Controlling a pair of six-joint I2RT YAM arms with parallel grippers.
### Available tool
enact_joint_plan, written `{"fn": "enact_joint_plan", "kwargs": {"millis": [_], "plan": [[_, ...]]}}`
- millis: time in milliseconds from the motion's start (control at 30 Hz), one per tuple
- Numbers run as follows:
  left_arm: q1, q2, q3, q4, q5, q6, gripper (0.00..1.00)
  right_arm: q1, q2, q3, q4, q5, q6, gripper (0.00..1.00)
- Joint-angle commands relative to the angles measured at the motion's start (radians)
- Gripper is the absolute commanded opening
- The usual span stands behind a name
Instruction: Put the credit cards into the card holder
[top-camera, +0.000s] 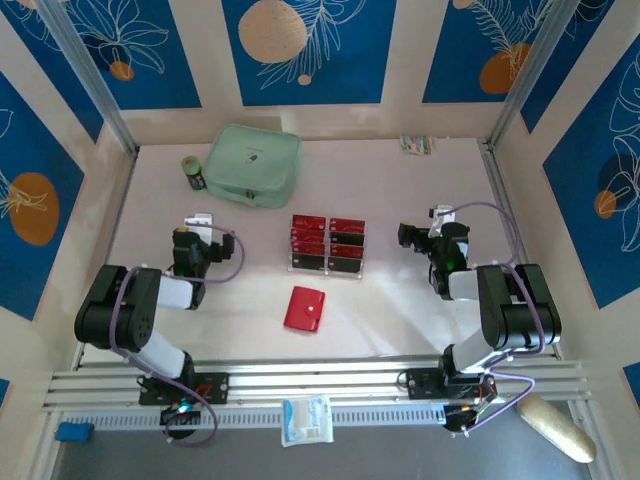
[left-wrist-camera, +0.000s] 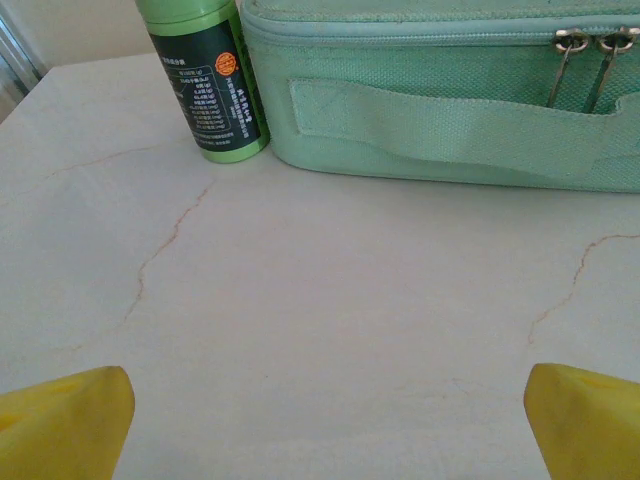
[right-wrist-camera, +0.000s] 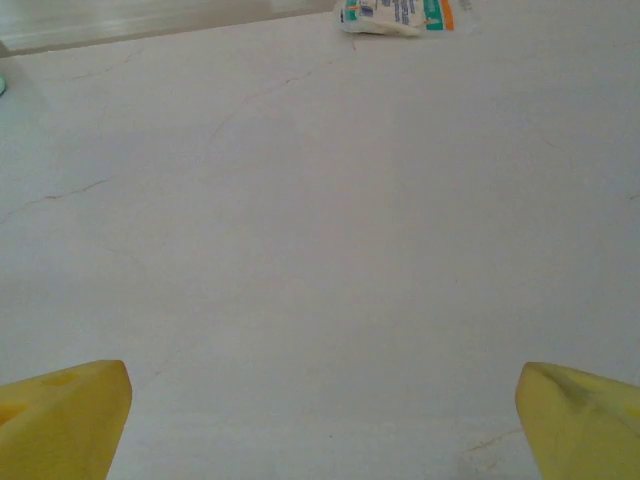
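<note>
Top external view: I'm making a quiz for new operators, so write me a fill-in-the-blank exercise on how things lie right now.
The square card holder is ____ in colour.
The clear tray of credit cards lies ____ the card holder and the mint-green case.
The green bottle stands just ____ of that case.
The left claw and the right claw are both ____, holding nothing.
Missing words: red; between; left; open.

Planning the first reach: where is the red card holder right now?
Top view: the small square red leather-like wallet lies closed near mid-table, just on the near side of the clear plastic compartment tray.
</note>
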Motion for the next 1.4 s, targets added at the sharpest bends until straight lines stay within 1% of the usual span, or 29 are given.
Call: {"fn": "enact_joint_plan", "kwargs": {"millis": [0, 700, 1200, 1233, 1267, 1300, 1367], "plan": [[0.010, -0.008, 0.009, 0.027, 0.017, 0.006, 1.00, -0.001, -0.004, 0.018, 0.023, -0.014, -0.021, 0.99], [0.010, -0.008, 0.011, 0.025, 0.019, 0.006, 1.00, -0.003, -0.004, 0.020, 0.022, -0.015, -0.020, 0.99], [0.020, -0.011, 0.012, 0.018, 0.040, 0.000, 1.00, -0.013, -0.003, 0.025, 0.012, -0.038, -0.014, 0.99], [0.019, -0.020, 0.017, 0.004, 0.033, 0.000, 1.00, -0.014, -0.006, 0.020, 0.018, -0.041, -0.015, 0.99], [0.020, -0.044, 0.032, -0.046, 0.024, -0.004, 1.00, -0.014, -0.014, 0.019, 0.019, -0.037, -0.011, 0.99], [0.019, -0.077, 0.059, -0.119, 0.009, -0.007, 1.00, -0.010, -0.044, 0.036, -0.031, -0.026, -0.013, 0.99], [0.020, -0.135, 0.112, -0.258, -0.030, -0.019, 1.00, 0.002, -0.113, 0.094, -0.195, 0.003, -0.021, 0.99]]}}
